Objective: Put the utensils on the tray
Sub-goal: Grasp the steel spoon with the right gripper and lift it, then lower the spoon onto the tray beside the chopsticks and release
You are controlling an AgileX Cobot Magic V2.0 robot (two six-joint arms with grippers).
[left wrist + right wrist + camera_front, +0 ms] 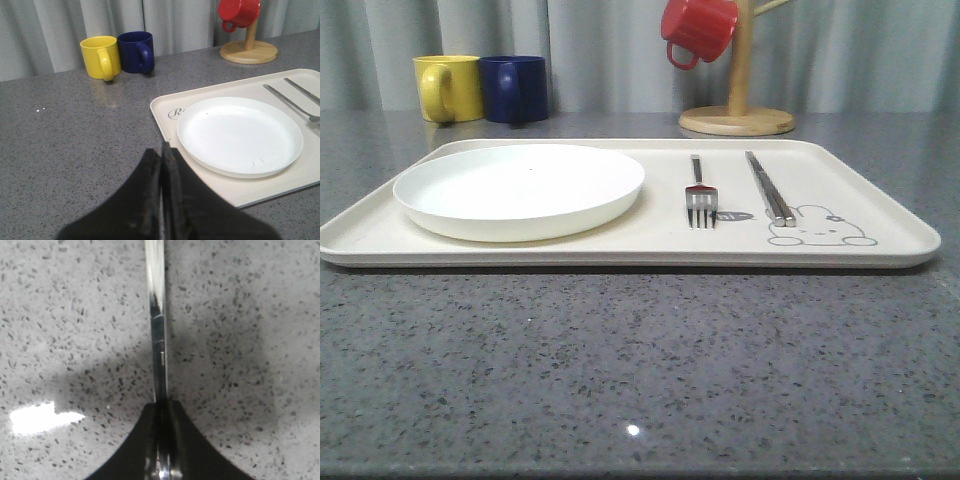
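Note:
The cream tray [620, 255] lies across the grey counter. On it are a white plate [520, 185] at the left, a silver fork [700, 195] in the middle and flat metal chopsticks [768, 188] by the rabbit drawing. In the left wrist view my left gripper [161, 150] is shut on nothing, hovering by a corner of the tray [165, 107] beside the plate [240, 135]. In the right wrist view my right gripper [161, 405] is shut on a shiny, thin metal utensil handle [157, 315], held above bare speckled counter. Its far end is out of frame.
A yellow mug [448, 87] and a blue mug [515, 88] stand behind the tray at the back left. A red mug [698, 28] hangs on a wooden stand [738, 120] at the back right. Open counter lies in front of the tray.

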